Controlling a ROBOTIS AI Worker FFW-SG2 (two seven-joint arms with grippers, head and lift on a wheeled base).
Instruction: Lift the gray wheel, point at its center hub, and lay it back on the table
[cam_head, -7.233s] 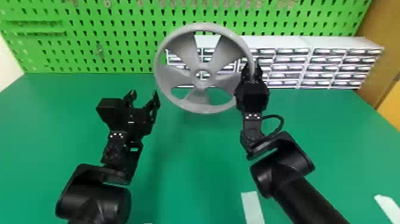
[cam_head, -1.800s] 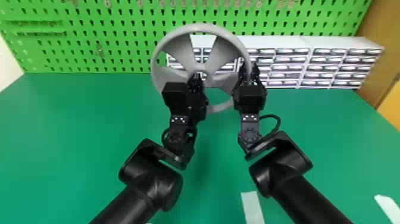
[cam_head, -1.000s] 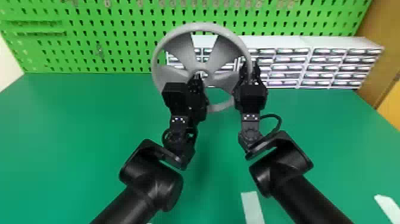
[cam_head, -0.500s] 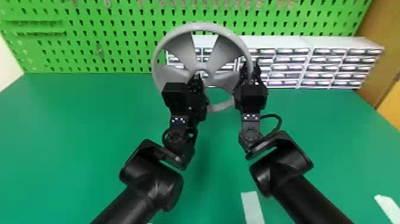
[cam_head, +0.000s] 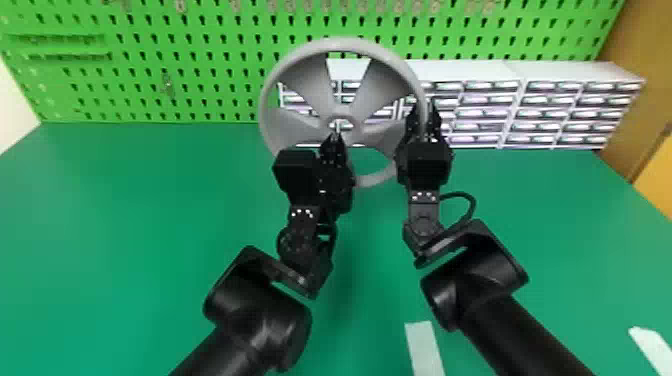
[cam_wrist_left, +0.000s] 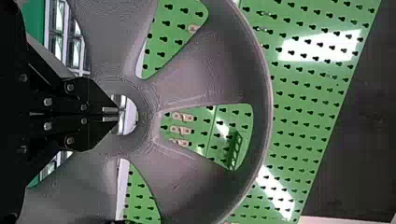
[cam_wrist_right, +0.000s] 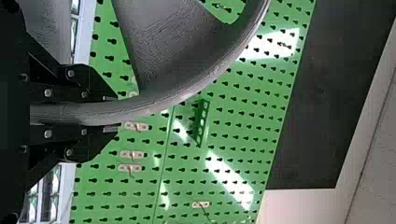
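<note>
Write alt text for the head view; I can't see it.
Right gripper holds a gray wheel by its rim above a green table; left gripper, fingers closed, points at the hub. Behind stand a green pegboard and white drawers.

In the head view, my left hand (cam_head: 334, 137) covers the lower left of the gray wheel's (cam_head: 310, 82) rim, and my right hand (cam_head: 424, 111) hides some of its right side. I can't tell whether my left fingertips touch the hub (cam_head: 343, 110). The wheel covers part of the drawers (cam_head: 482, 112), whose contents are too blurred to make out. Both my arms and the bench (cam_head: 150, 225) run off the bottom edge; the pegboard (cam_head: 215, 82) is cut off at the top.
</note>
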